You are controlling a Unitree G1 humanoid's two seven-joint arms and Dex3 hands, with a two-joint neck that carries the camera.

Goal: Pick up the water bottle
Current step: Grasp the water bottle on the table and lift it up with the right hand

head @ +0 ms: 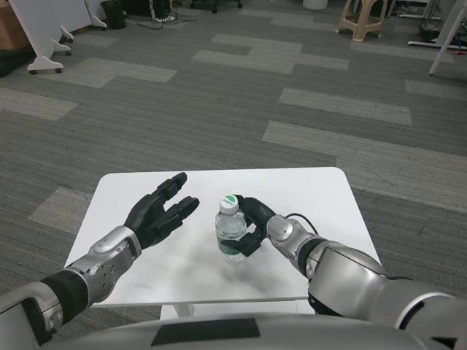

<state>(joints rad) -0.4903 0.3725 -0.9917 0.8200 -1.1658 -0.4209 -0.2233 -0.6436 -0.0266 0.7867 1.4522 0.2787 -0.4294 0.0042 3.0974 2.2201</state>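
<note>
Right, here is the scene from the head view, taken label by label.

Water bottle: the water bottle (230, 231) stands upright on the white tabletop (314, 193), a little toward the near edge and roughly midway between the left and right edges. It is clear plastic with a pale cap on top (white with a hint of green, as far as the picture lets me say).

Right hand: the right hand (255, 222) comes in from the near right corner and its black fingers (246, 205) wrap the bottle's right side, some up by the neck and more down by the lower body. It grips the bottle, and the base looks to be on the surface, though its shadow makes that hard to confirm.

Left hand: the left hand (157, 215) hovers over the left half of the tabletop, fingers spread and pointing toward the far edge, holding nothing. It sits near the bottle's left side but apart from it, with bare white surface between.

Forearms: both silver forearms reach in over the near edge, the right one large in the near right corner.

Cable: a thin dark cable (298, 216) loops just behind the right wrist.

Floor: grey carpet (219, 109) with paler patches runs beyond the far edge.

Background: a tan stool (363, 18) stands far off, top right, and white wheeled panels (40, 33) top left.
</note>
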